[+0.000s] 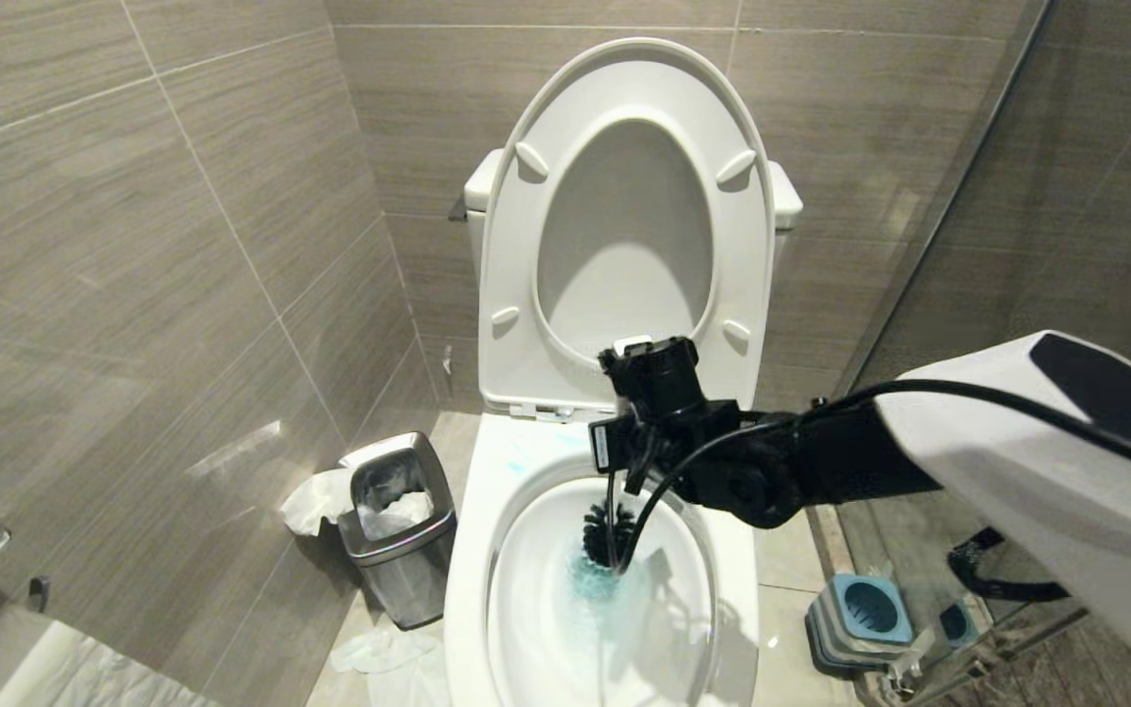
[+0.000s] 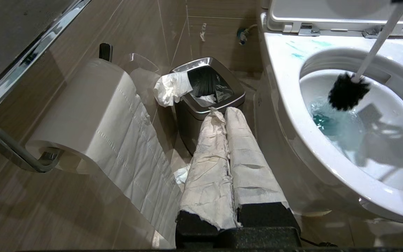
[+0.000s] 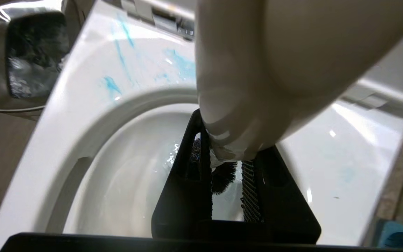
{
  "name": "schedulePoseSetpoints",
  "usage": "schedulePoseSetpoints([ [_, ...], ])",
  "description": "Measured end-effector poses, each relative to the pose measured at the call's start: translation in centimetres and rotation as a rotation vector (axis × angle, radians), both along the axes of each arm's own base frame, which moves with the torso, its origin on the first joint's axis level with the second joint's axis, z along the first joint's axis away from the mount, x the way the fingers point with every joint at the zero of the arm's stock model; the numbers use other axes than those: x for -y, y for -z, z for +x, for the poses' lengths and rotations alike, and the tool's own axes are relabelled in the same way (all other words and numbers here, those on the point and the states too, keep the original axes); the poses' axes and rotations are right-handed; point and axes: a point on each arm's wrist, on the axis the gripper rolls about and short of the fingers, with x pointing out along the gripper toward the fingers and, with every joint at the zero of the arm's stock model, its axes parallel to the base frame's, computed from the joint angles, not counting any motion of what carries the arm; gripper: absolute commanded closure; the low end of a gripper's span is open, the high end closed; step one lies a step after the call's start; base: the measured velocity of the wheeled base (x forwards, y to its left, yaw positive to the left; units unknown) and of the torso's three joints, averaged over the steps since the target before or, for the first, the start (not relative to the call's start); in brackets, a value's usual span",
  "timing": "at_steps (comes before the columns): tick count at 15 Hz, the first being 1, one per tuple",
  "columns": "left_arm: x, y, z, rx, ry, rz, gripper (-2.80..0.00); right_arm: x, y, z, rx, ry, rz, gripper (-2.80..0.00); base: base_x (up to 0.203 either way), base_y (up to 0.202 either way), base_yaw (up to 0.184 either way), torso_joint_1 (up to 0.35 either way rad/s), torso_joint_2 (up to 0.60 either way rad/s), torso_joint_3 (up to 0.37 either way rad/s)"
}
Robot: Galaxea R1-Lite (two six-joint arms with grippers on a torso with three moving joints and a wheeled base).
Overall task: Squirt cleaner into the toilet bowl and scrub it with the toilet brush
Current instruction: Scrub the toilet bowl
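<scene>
Jaws of your right gripper (image 1: 636,469) were nearly closed, clamped on the thin white handle of the toilet brush (image 2: 348,91), high on the stick near its upper end. Below the jaws the handle ran down at a slant to the black bristle head, which sat low inside the toilet bowl (image 1: 467,589), at or just above the blue-tinted water; contact with the porcelain could not be confirmed.

Handling, as judged: brush looked light, stick stiff but slender and smooth plastic, so likely to twist or slide in a narrow grip once the bristles drag. You held it far from the head, which gives reach but long leverage; a lower hold would resist twisting better. Bristles bushy and springy, should yield against the curve. Porcelain glossy, hard, wet and slippery.

Cleaner (image 3: 112,85) showed as pale turquoise smears on the rim beside and behind the jaws, and as tint in the water beneath them.

Your left gripper (image 2: 227,115) was parked well off to the side, jaws shut and wrapped in white paper, pointing toward the steel bin (image 2: 219,105). Square blue-grey brush holder (image 1: 865,614) stood on the floor beside the bowl.
</scene>
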Motion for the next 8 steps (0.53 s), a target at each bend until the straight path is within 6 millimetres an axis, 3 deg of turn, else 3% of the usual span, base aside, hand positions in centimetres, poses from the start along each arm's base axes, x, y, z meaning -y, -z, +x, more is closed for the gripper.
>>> schedulePoseSetpoints([
  [2, 0.0, 0.0, 0.0, 0.0, 0.0, 0.0, 0.0, 1.0, -2.8, -1.0, 0.014, -0.004, 0.003, 0.0, 0.0, 0.0, 0.0, 0.0, 0.0, 0.0],
  [4, 0.0, 0.0, 0.0, 0.0, 0.0, 0.0, 0.0, 1.4, -4.2, -1.4, 0.034, -0.004, 0.02, 0.0, 0.0, 0.0, 0.0, 0.0, 0.0, 0.0],
  [8, 0.0, 0.0, 0.0, 0.0, 0.0, 0.0, 0.0, 1.2, -3.2, -1.1, 0.018, 0.0, 0.016, 0.0, 0.0, 0.0, 0.0, 0.0, 0.0, 0.0],
])
